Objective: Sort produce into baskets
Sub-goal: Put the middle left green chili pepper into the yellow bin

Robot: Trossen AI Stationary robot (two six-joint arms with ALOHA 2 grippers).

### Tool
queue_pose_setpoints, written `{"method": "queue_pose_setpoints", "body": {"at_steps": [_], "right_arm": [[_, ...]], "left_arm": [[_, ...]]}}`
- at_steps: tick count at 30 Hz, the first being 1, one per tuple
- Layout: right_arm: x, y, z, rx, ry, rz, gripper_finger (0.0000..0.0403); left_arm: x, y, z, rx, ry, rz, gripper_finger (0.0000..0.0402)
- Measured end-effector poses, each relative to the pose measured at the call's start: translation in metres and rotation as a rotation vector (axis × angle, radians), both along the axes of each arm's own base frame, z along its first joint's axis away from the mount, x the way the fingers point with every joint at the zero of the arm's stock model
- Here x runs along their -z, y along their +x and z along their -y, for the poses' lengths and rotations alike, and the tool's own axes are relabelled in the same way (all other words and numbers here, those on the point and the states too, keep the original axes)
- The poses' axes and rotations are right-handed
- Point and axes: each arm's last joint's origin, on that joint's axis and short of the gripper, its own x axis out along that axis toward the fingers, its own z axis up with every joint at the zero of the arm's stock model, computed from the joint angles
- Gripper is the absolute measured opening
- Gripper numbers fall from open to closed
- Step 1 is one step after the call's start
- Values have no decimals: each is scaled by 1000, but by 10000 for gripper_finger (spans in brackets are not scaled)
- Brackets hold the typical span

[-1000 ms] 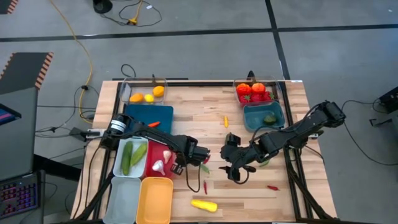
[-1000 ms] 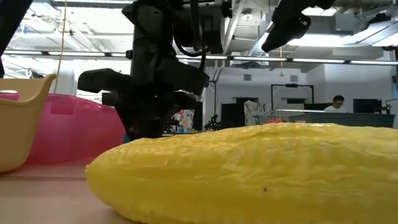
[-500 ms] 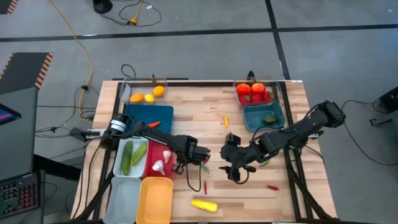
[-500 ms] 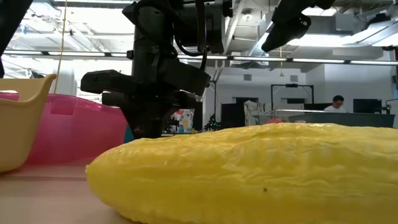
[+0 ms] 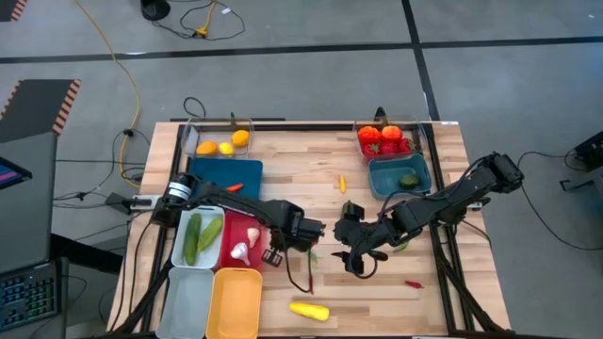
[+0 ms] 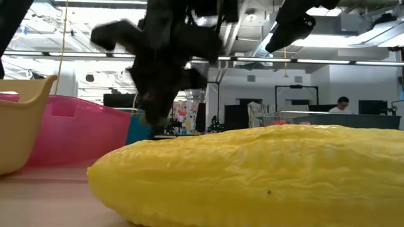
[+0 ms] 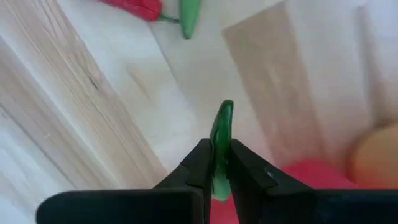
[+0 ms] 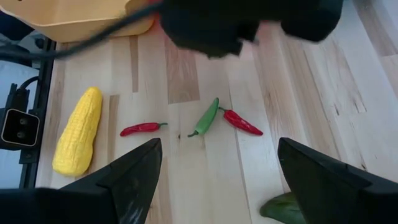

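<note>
With a slim green chilli (image 7: 222,121) pinched between its closed fingers, the left pincer (image 5: 311,232) hangs low over the middle of the bench (image 5: 301,160), just right of the red basket (image 5: 229,252), where pale garlic lies. The right pincer (image 5: 356,259) waits just beside it to the right, fingers spread wide and holding nothing. A second green chilli (image 8: 205,117) and 2 red chillies lie loose on the boards near both pincers, and a yellow corn cob (image 5: 309,310) rests at the near edge. The hold looks narrow and sits low on the chilli, most of which juts out past the fingertips, so the piece could pivot or slip. The step in hand appears to be carrying it to a basket, and it would be done best by raising it straight up first, clear of the loose chillies below and of the red basket's rim. From there, a slow swing left would take it away from the waiting right arm. Which basket suits is a judgement: the white basket (image 5: 181,247) holds green cucumbers, while the dark blue basket (image 5: 226,174) farther back has something orange in it, partly hidden by the left arm. Opening the fingers only once low over the chosen basket should stop so light a piece bouncing out.
</note>
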Motion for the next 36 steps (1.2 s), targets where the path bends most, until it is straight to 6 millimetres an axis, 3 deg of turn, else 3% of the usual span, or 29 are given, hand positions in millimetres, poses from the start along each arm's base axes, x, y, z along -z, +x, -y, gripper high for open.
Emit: {"method": "queue_pose_setpoints", "body": {"at_steps": [5,9,19,27,36], "right_arm": [[0,0,0,0,-1,-1,347],[0,0,0,0,-1,-1,347],[0,0,0,-2,-3,-1,347],[0,0,0,-1,-2,-1,347],[0,0,0,0,-1,-1,347]], "left_arm": [[-32,-3,14,3,-46,-43,22],[-44,-11,31,9,-72,-89,22],[-43,-41,88,5,-84,-222,21],[-43,-57,116,-50,-58,-244,24],[-43,-62,125,-7,-45,-240,122]]}}
